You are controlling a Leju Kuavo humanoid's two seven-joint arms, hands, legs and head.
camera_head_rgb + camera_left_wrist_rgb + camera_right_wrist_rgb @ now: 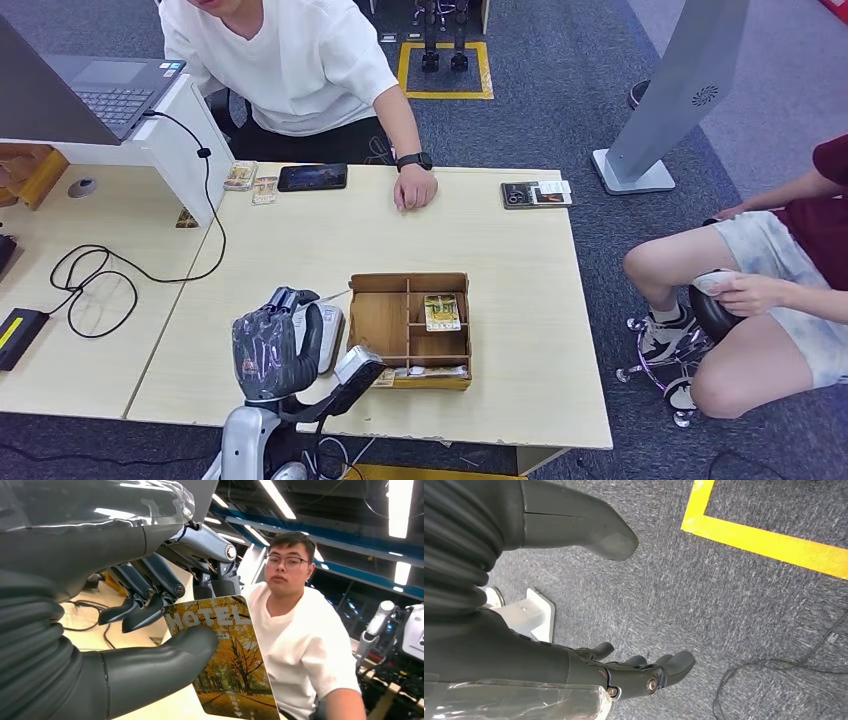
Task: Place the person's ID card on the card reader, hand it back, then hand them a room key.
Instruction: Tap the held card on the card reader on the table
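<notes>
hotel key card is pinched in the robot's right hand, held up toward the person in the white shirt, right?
Not quite: the hotel key card is pinched in the left hand, not the right. The left wrist view shows it held between thumb and fingers, up toward the person in the white shirt. The right hand hangs over the carpet holding nothing, as the right wrist view shows.

Pale wood table (300, 250), a second one butted against its left. Far edge: two cards (250, 181), a dark phone (312, 177), a person's hand (414, 189), a face-down phone with cards on it. Near edge: wooden tray (410, 330) beside a white reader (328, 333). Left table: looped black cable (95, 285), white stand (185, 150).
</notes>
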